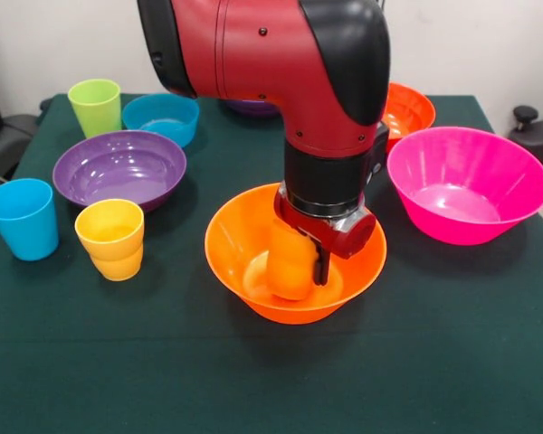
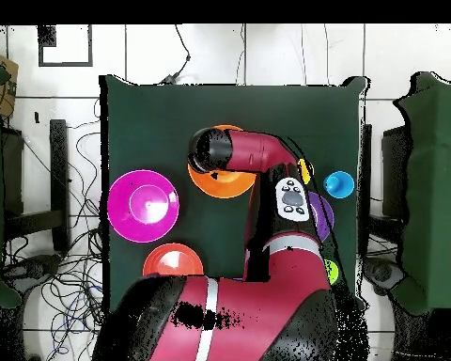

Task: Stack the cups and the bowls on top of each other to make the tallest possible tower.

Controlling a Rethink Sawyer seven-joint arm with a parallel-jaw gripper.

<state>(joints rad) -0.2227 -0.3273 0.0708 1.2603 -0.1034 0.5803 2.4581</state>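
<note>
My gripper (image 1: 297, 273) reaches down into the wide orange bowl (image 1: 224, 249) at the table's middle and is shut on the small orange cup (image 1: 285, 262), which sits low inside the bowl. One black finger (image 1: 322, 268) shows on the cup's right side. In the overhead view the arm hides the gripper above the orange bowl (image 2: 231, 185). To the left stand the yellow cup (image 1: 111, 239), blue cup (image 1: 23, 218), lime green cup (image 1: 95, 107), a purple bowl (image 1: 119, 168) and the small blue bowl (image 1: 161, 117).
The wide pink bowl (image 1: 469, 183) stands right of the orange bowl, with the red-orange bowl (image 1: 409, 110) behind it. A second purple bowl (image 1: 249, 108) is mostly hidden behind the arm. The table's dark green front strip (image 1: 271, 380) holds nothing.
</note>
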